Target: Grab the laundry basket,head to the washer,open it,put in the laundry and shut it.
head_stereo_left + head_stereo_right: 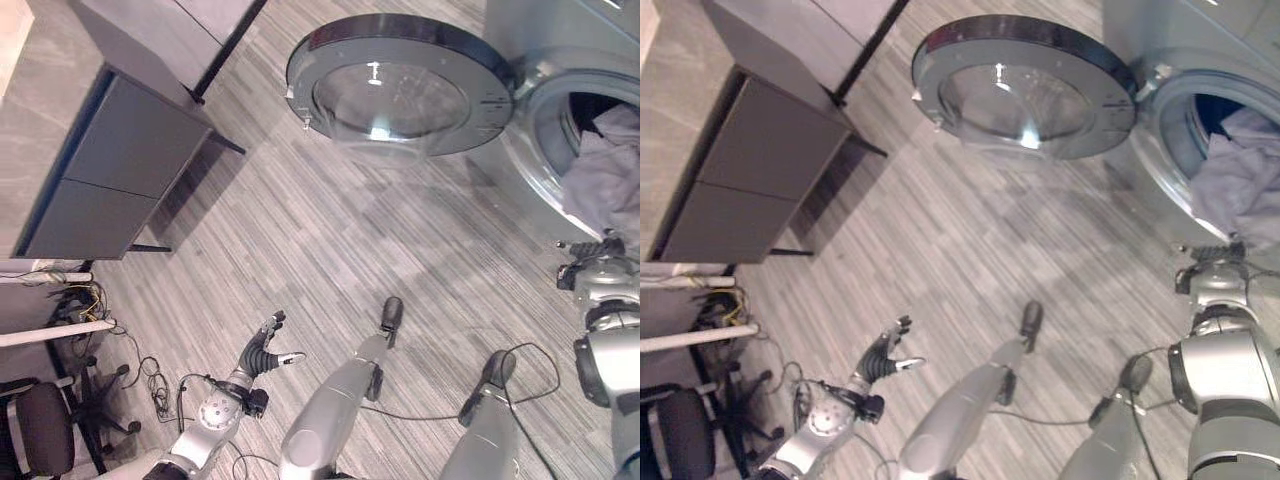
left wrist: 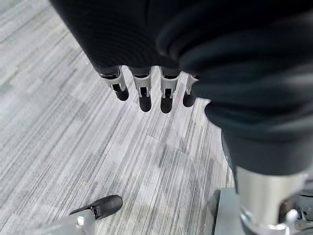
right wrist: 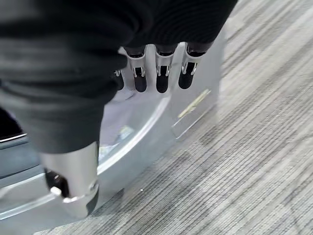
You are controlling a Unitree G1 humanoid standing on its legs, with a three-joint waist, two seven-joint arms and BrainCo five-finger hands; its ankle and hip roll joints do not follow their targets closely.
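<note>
Left hand (image 1: 262, 350) hangs low with relaxed, empty fingers, well apart from the door (image 1: 400, 85) — right hand (image 3: 156, 68), fingers straight and empty, sits just beside the drum opening where laundry (image 1: 605, 170) bulges out, so it's nearer.

A silver washer (image 1: 560, 60) stands on the striped grey floor with its round door (image 1: 400, 85) swung wide open, glass bowl ringed by a dark rim. Pale grey laundry (image 1: 610, 170) fills the drum opening (image 1: 585, 110), bunched and spilling over the lower lip.
</note>
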